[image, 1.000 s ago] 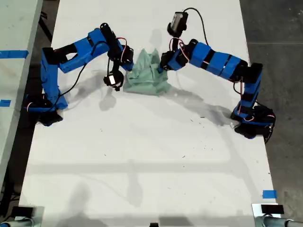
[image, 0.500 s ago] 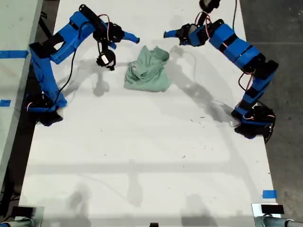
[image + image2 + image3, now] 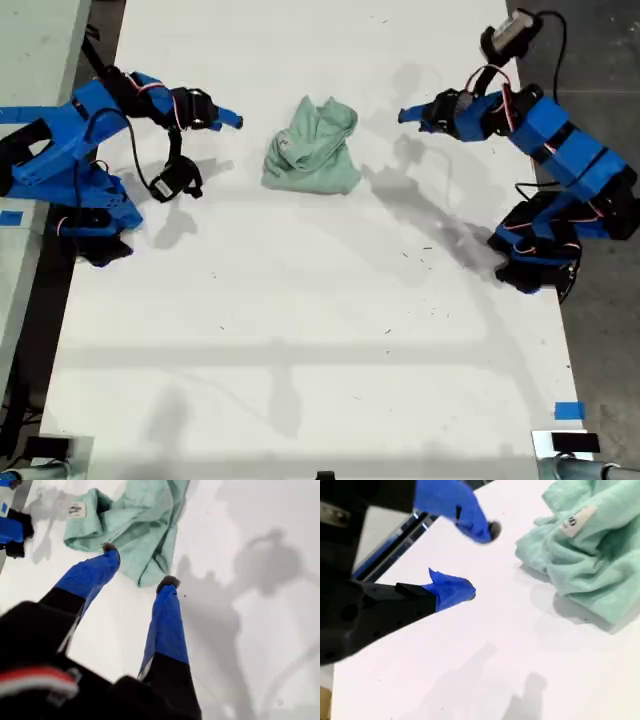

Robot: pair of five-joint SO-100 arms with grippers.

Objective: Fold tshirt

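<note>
Tshirt, crumpled heap, both grippers clear

Item: tshirt (image 3: 315, 150), pale mint green, bunched in a loose mound on the white table (image 3: 300, 350), toward the far end in the exterior view, roughly midway between the two arms. No flat panel, no fold made; the task stands at its start.

Tag: white inner tag (image 3: 76, 510) shows on the side of the heap facing the exterior view's left, so part of the neck lies there.

Grippers: my first gripper (image 3: 408, 115), at the exterior view's right, jaws spread wide, empty, pointing at the cloth from near it without touching. My second gripper (image 3: 232, 118), at the exterior view's left, jaws likewise apart, empty, a little way from the heap.

Handling note (judgement): spreading comes before folding. Each gripper should pinch a single outer layer at opposite edges, low against the table, then draw apart evenly so the cloth opens instead of dragging as a lump. The neck edge by the tag is the surest landmark.

Not determinable: sleeves, hem and shoulder seams are lost in the bunching; layers underneath are hidden; tag print is too small to read.
</note>
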